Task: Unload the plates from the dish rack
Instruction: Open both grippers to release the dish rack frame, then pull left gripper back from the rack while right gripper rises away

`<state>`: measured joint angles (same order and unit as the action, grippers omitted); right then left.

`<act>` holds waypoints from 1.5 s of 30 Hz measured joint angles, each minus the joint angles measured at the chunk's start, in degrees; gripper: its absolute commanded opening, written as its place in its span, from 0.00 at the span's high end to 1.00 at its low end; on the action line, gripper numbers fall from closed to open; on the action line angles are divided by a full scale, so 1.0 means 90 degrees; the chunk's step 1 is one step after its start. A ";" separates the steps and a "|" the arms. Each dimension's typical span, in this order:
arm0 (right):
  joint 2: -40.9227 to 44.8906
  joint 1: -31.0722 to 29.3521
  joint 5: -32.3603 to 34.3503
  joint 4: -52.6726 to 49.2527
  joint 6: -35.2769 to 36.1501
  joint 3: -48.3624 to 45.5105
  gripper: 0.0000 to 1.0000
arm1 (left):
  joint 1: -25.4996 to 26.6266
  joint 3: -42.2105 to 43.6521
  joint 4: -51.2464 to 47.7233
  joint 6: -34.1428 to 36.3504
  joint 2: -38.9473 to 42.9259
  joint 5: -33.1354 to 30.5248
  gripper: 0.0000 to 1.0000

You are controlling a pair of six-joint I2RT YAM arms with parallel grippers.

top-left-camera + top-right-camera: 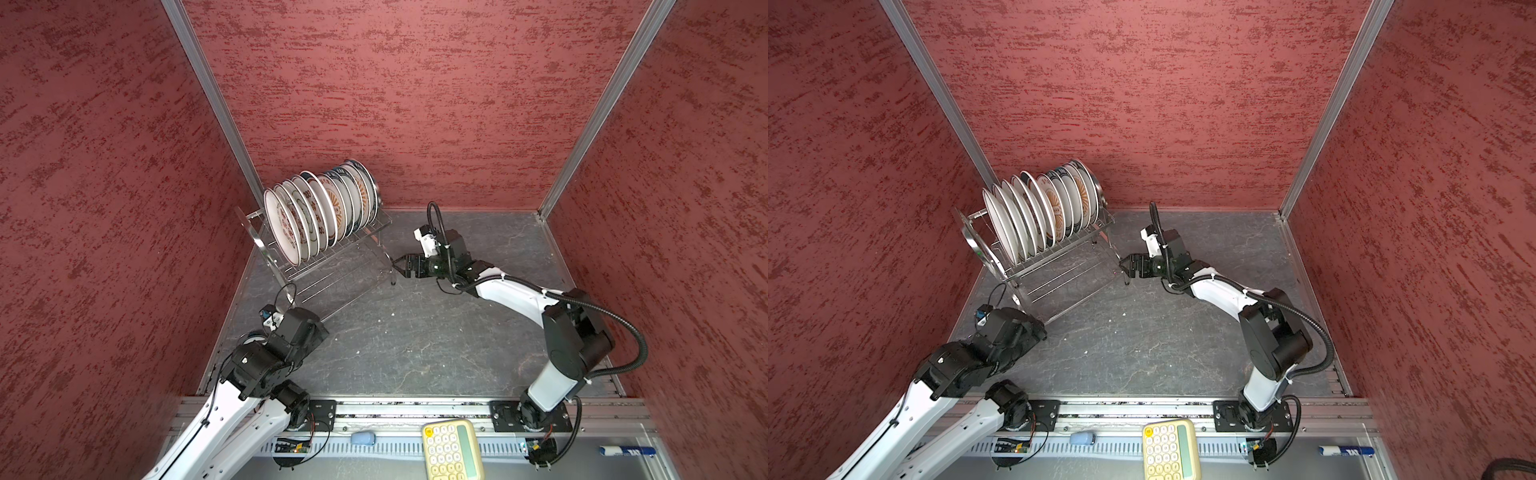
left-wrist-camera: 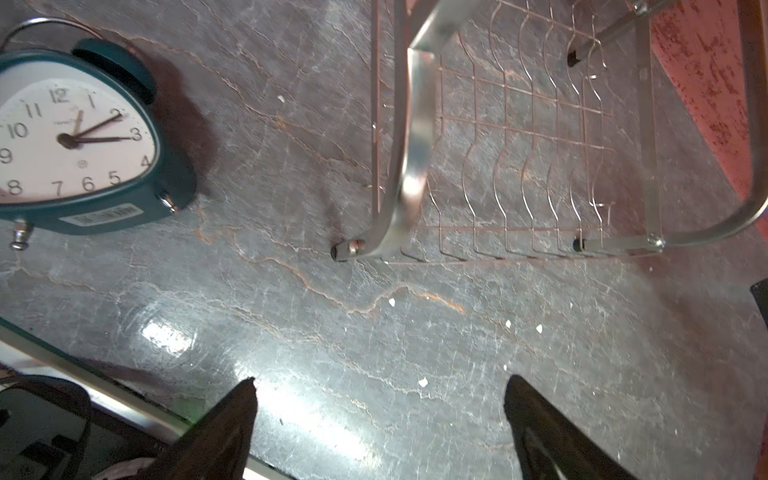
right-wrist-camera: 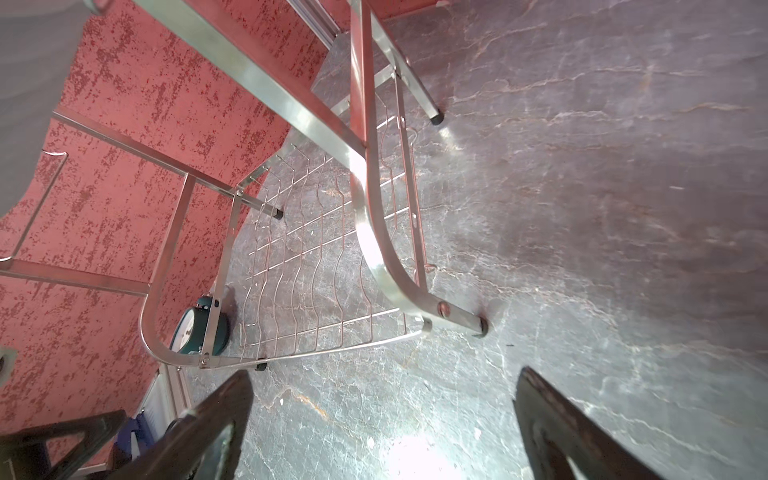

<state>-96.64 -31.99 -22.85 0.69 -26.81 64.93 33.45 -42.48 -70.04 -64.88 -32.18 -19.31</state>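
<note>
We find the plates [image 1: 320, 212] standing on edge in a tight row on the upper tier of the rack [image 1: 332, 270], left of centre in both top views, close to the back corner. The wire slots keep each one upright and apart, so we judge every plate must come out upward by its rim; none seems unloaded yet. Our right gripper [image 1: 400, 264] sits mid-frame, just beside the rack's right-hand leg and low over the table [image 1: 415, 353]. Its jaws are spread wide, with only bare table between them. Our left gripper [image 2: 380, 380] hangs low by the rack's opposite end, jaws likewise parted and empty. A clock [image 2: 79, 141] stands near that end, so we need care there.
</note>
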 measured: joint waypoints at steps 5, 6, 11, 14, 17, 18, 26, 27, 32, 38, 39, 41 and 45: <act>0.0593 0.0005 0.0367 -0.0109 -0.0044 -0.0372 0.01 | 0.0760 -0.0032 -0.0092 -0.0182 0.0012 -0.0005 0.02; 0.0712 0.0012 0.0457 -0.0136 -0.0058 -0.0432 0.01 | 0.0874 -0.0034 -0.0066 -0.0168 -0.0002 0.0002 0.01; 0.1455 0.0192 0.0950 -0.0597 -0.0121 -0.0627 0.01 | 0.1598 -0.0029 0.0576 0.0143 -0.0440 0.0121 0.01; 0.1955 0.0376 0.1197 -0.1037 -0.0063 -0.0622 0.01 | 0.2093 -0.0027 0.1217 0.0427 -0.1078 0.0134 0.01; 0.2365 0.0498 0.1299 -0.1634 0.0192 -0.0389 0.01 | 0.2489 -0.0027 0.1865 0.0729 -0.1787 0.0134 0.01; 0.2419 0.0505 0.1297 -0.1831 0.0318 -0.0209 0.01 | 0.2548 -0.0027 0.2042 0.0826 -0.1979 0.0141 0.01; 0.2164 0.0267 0.1331 -0.2890 0.1615 0.1877 0.04 | 0.2613 0.0068 0.3568 0.1710 -0.2589 0.0435 0.01; 0.2062 0.0177 0.1358 -0.2985 0.1768 0.2144 0.04 | 0.2611 0.0080 0.3677 0.1766 -0.2589 0.0469 0.01; 0.1287 -0.0214 0.1309 -0.3322 0.2327 0.3543 0.11 | 0.2327 0.0078 0.3881 0.1938 -0.2657 0.0823 0.01; 0.0459 -0.0413 0.1214 -0.3381 0.2681 0.4556 0.17 | 0.1894 0.0066 0.3781 0.2035 -0.3004 0.1324 0.01; 0.0396 -0.0415 0.1192 -0.3381 0.2720 0.4614 0.18 | 0.1889 0.0066 0.3759 0.2033 -0.3028 0.1353 0.01; 0.0289 -0.0418 0.1127 -0.3383 0.2820 0.4697 0.20 | 0.1904 0.0066 0.3757 0.2023 -0.3053 0.1355 0.01; 0.0087 -0.0423 0.1076 -0.3419 0.3002 0.5047 0.28 | 0.1953 0.0226 0.3971 0.1904 -0.2975 0.1280 0.00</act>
<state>-95.85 -35.79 -13.17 -30.09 0.21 110.34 51.03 -40.45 -34.30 -47.75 -58.96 -7.79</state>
